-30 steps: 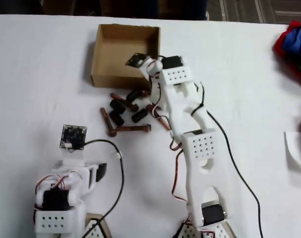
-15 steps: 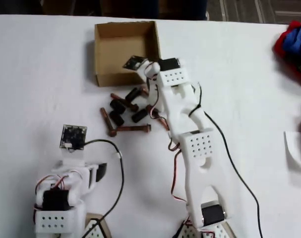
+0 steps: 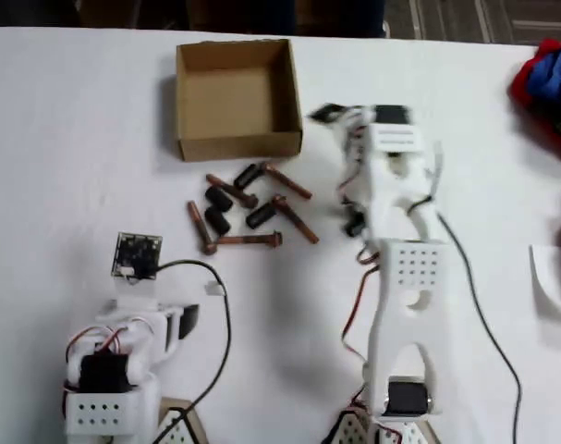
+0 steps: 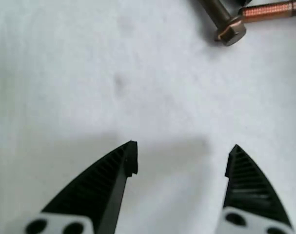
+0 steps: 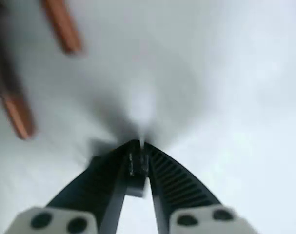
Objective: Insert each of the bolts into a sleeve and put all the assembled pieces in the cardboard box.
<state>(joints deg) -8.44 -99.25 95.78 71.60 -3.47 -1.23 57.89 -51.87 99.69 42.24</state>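
The bolts and black sleeves lie loose in a cluster on the arms' side of the cardboard box. The right claw is clenched, tips meeting, beside that cluster. The left claw hangs released near one bolt's head. The desk is white, with coloured cloth at its edge.

An open brown cardboard box sits upright in the upper centre-left of the high view. Just below it, copper-coloured bolts lie flat at mixed angles in a cluster with short black sleeves on the white worktop.
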